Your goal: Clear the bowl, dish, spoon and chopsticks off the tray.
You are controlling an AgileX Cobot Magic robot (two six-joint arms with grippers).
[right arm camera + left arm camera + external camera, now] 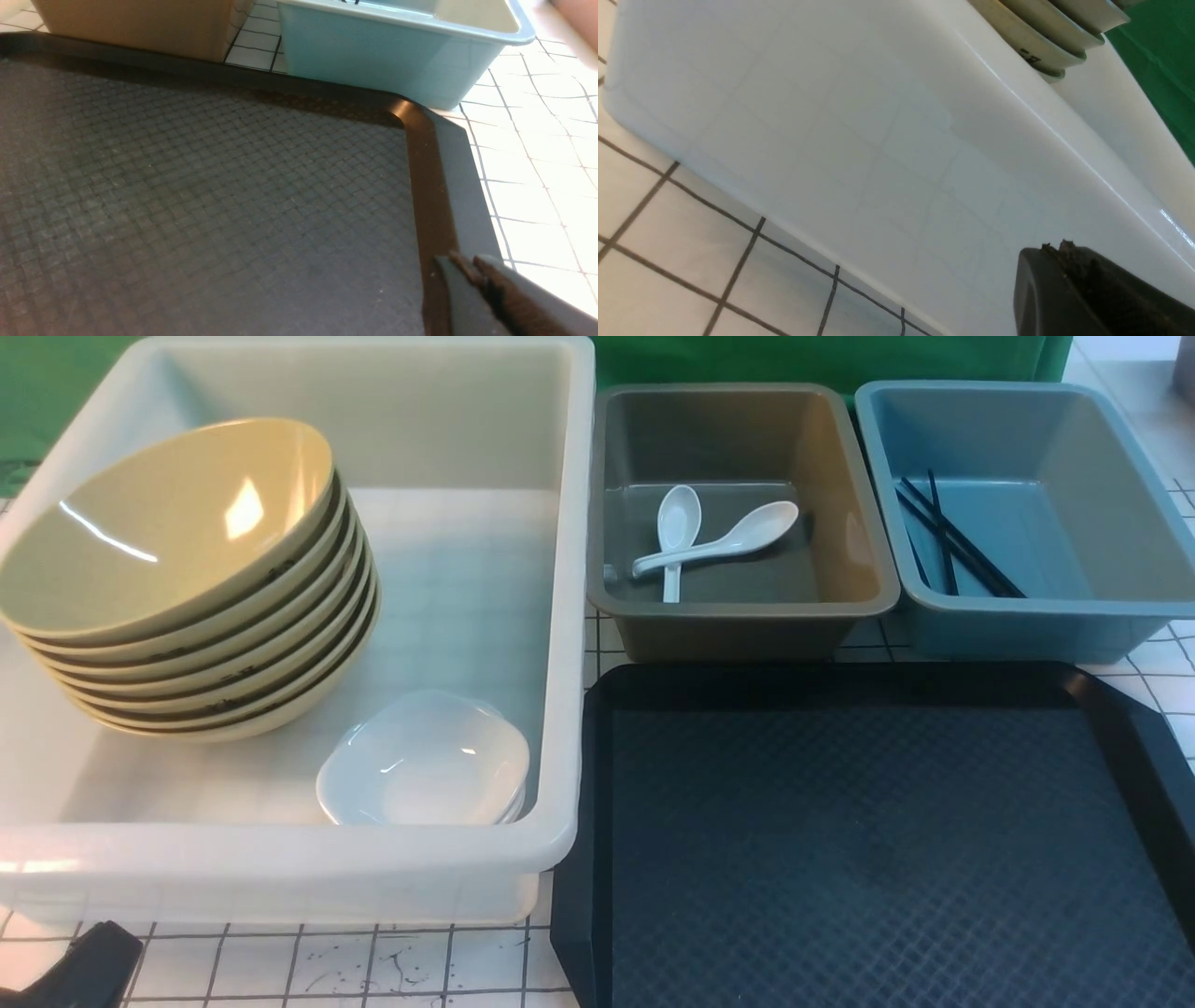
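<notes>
The black tray [878, 859] has its near edge cut off; the left gripper [1057, 247] is closed and the right gripper's [462, 261] blurred state I cannot tell.

On my left side of the bench [485, 966], I have the bowl bin [308, 854]. In it, the bowls [177, 532] are stacked one inside another, tilted, along the left edge. The small dishes [425, 761] lie nested in its near right corner. To the right of this bin, nearer to me, lies the tray [878, 840]. Behind the tray's left part stands the spoon bin [738, 633], where two spoons [680, 513] lie crossed. Behind its right part stands the chopstick bin [1036, 633], just beside the spoon bin; there, the chopsticks [971, 555] lie toward the left edge, some of them crossing.
</notes>
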